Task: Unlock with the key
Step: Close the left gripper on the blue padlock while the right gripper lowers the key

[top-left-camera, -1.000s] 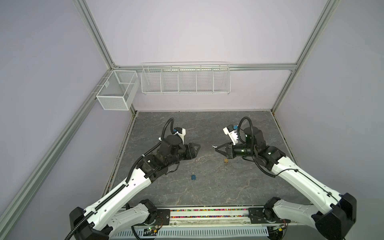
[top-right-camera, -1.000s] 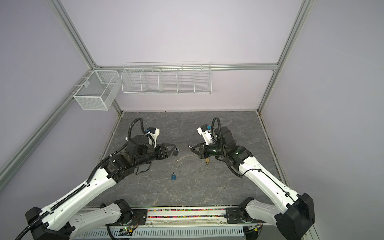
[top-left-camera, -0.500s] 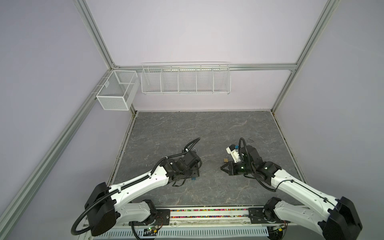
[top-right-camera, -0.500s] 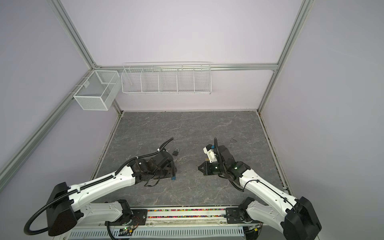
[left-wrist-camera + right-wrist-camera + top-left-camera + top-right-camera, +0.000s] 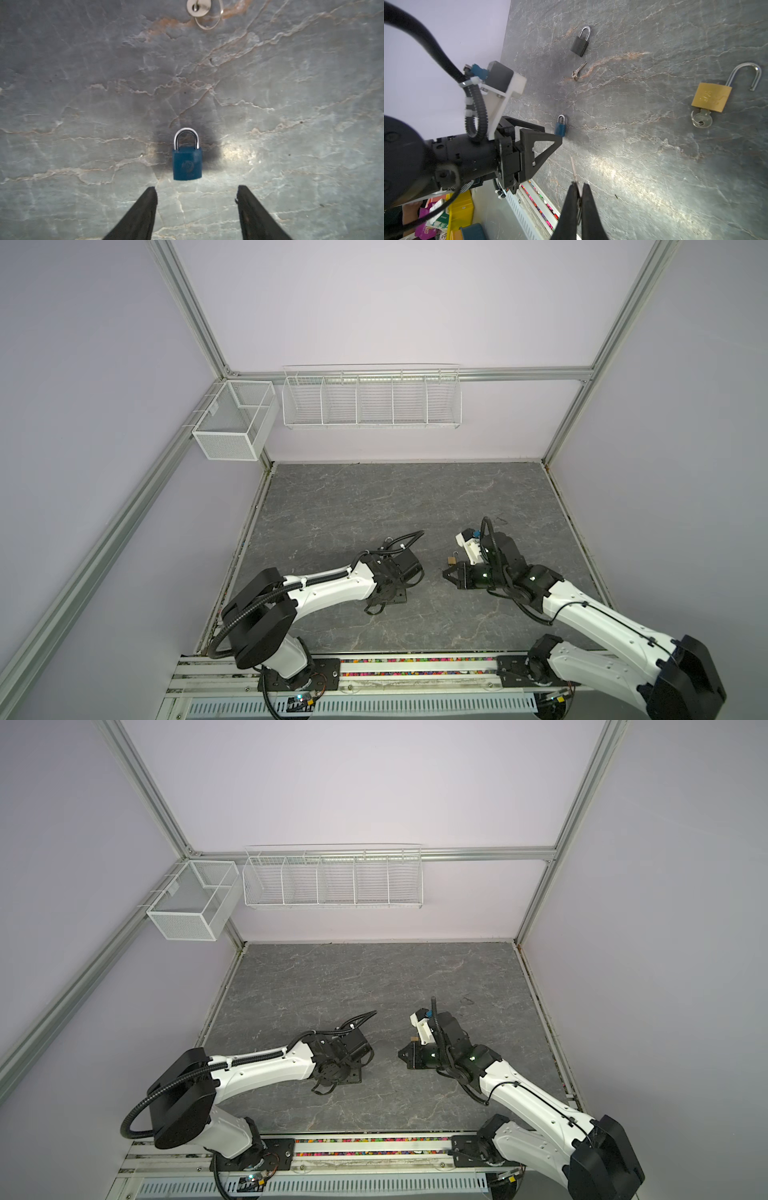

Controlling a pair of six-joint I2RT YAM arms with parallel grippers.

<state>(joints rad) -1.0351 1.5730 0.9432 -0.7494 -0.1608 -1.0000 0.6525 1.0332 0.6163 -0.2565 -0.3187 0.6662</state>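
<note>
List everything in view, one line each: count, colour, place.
blue padlock: one, blue, shackle closed, on the table just ahead of the left tool
black padlock: one, black, shackle closed, on the table beyond the loose key
loose key: one, silver with a ring, between the black and blue padlocks
brass padlock: one, gold, shackle open, apart from the others
inserted key: one, silver, in the brass padlock
held key: one, pale, sticking out of the right tool
mesh basket: one, white, side rail
wire rack: one, white, back wall
table: one, grey marbled
left tool: one, black, open
right tool: one, black, shut on the held key
</note>
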